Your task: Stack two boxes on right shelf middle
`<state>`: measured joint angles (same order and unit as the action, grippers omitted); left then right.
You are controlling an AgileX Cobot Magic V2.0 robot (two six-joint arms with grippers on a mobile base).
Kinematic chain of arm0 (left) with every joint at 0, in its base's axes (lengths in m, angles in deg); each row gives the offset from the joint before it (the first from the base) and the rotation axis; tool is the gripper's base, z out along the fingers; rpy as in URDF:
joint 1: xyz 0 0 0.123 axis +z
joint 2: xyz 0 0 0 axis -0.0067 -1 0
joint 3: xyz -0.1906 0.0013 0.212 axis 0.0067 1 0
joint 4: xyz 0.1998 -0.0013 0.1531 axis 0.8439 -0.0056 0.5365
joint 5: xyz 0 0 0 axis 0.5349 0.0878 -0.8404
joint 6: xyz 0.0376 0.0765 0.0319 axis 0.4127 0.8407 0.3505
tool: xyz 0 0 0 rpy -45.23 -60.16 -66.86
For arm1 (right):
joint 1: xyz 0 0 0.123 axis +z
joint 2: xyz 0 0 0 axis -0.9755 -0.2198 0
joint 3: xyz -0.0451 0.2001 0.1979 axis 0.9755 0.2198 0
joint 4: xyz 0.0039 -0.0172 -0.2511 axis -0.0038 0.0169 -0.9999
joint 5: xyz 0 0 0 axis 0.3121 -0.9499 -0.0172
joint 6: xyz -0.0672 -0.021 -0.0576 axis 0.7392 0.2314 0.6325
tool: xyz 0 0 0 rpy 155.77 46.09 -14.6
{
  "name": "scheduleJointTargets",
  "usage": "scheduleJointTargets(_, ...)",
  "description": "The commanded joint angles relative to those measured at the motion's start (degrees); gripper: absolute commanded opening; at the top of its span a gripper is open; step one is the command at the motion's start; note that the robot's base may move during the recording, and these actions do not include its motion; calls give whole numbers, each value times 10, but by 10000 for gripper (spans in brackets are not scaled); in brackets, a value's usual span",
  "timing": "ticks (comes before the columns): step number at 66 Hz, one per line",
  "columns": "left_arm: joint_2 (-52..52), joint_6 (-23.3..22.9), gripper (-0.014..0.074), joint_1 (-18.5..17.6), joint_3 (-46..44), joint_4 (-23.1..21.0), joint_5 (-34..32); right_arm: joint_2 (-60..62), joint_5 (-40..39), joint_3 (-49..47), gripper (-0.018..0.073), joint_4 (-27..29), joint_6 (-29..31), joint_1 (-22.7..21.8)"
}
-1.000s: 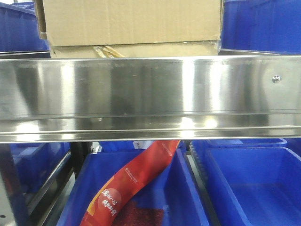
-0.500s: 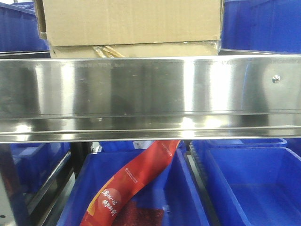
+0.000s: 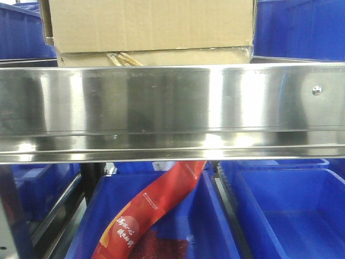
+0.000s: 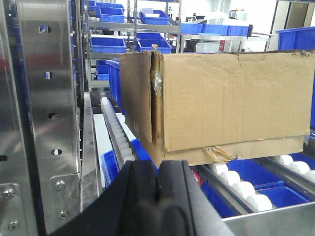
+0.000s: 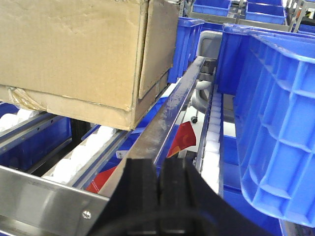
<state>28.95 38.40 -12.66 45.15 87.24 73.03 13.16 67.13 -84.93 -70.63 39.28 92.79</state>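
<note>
On the shelf (image 3: 172, 102), behind its broad, mirror-bright steel front rail with a small screw head at the right, the two boxes are sitting stacked. The tall box (image 3: 151, 24) of plain corrugated cardboard is resting on the flat box (image 3: 161, 57), whose edge is showing a yellowish tape strip. In the wrist views the stack is lying on white rollers (image 4: 236, 184) between steel rails. The left hand (image 4: 157, 196) is hanging near the stack's left corner, its black rubbery pads pressed together on nothing. The right hand (image 5: 160, 191) is likewise closed and empty, near the right corner. Smooth blue plastic bins (image 3: 285, 210) are standing below, one holding a glossy red packet (image 3: 156, 208).
</note>
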Motion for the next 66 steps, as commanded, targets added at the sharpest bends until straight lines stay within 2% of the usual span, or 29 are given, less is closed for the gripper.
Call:
scheduleJointTargets(1,2,0,-111,4,2,-2,-12,3,-17,1,-153,-5,4,-3)
scheduleJointTargets(8,3,0,-111,31,12,-2,-10,3,-17,1,-153,-5,4,-3)
scheduleJointTargets(23,64,0,-111,133,69,-2,-12,3,-17,1,-153,-5,4,-3)
scheduleJointTargets(32,113,0,-111,172,146,-2,-54,3,-17,1,-153,-5,4,-3)
scheduleJointTargets(41,113,0,-111,171,224,-2,-140,3,-15,1,-153,-5,4,-3)
scheduleJointTargets(44,113,0,-111,168,226,-2,-171,3,-15,1,-153,-5,4,-3)
scheduleJointTargets(47,113,0,-111,163,226,-2,-141,3,-15,1,-153,-5,4,-3)
scheduleJointTargets(66,113,0,-111,146,226,0,-147,3,-15,1,-153,-5,4,-3)
